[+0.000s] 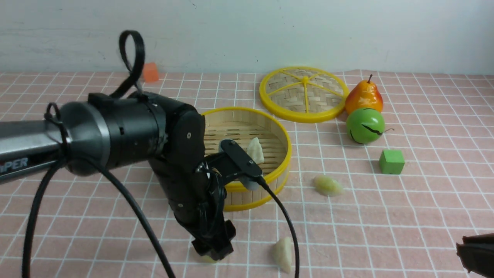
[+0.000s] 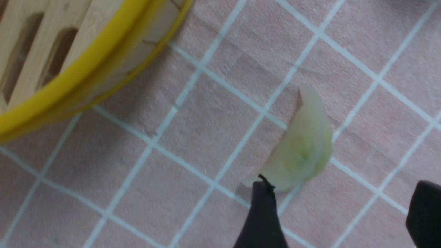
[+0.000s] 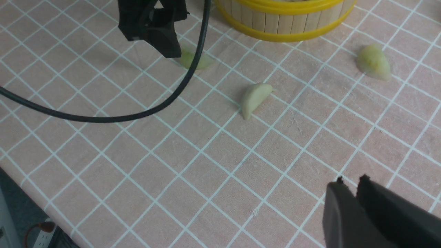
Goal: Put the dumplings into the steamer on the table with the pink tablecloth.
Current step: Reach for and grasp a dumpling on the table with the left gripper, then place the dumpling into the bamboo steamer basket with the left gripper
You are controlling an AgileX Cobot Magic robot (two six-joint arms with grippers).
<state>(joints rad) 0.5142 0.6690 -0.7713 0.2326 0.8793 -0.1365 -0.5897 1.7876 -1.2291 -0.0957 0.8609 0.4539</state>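
The steamer stands mid-table on the pink tablecloth and holds one dumpling. Three dumplings lie on the cloth: one right of the steamer, one at the front, and one mostly hidden under my left gripper. In the left wrist view my left gripper is open; that greenish dumpling lies just past one fingertip, not between the jaws. My right gripper is shut and empty, at the front right. The right wrist view also shows the three loose dumplings.
The woven yellow-rimmed lid lies behind the steamer. A pear, a green apple and a green cube sit at the right. An orange cube is at the back. The left arm's cable hangs over the front; the table edge is near.
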